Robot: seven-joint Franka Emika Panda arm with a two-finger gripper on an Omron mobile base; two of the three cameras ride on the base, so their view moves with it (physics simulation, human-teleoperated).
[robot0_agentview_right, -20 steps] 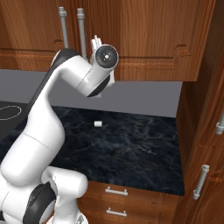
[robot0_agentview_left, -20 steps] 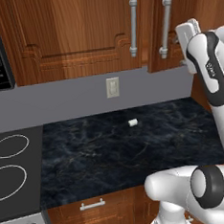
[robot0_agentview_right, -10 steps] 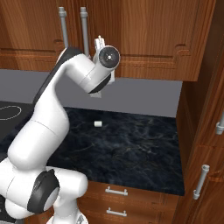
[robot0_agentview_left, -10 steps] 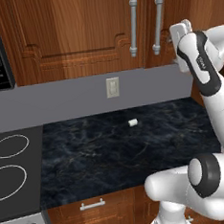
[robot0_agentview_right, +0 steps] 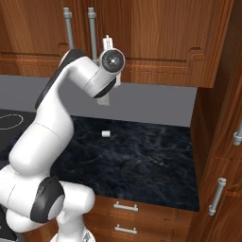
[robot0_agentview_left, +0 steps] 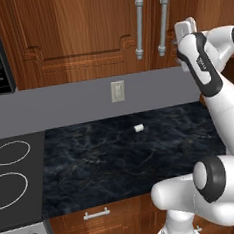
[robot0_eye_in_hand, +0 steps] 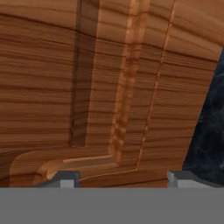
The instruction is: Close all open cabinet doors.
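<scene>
The gripper (robot0_eye_in_hand: 119, 178) is raised against the face of the right cabinet door (robot0_agentview_left: 190, 17), its two fingertips (robot0_eye_in_hand: 65, 178) standing well apart with nothing between them, close to the door's raised-panel moulding. In the left base view the hand (robot0_agentview_left: 185, 30) sits just right of that door's grey bar handle (robot0_agentview_left: 163, 23). The left cabinet door (robot0_agentview_left: 76, 34) lies beside it, its handle (robot0_agentview_left: 139, 26) near the meeting edge; both doors look flush. Below, a wall outlet (robot0_agentview_left: 117, 91) sits on the grey backsplash, and a small white object (robot0_agentview_left: 138, 128) rests near the back edge of the black counter (robot0_agentview_left: 113, 164).
</scene>
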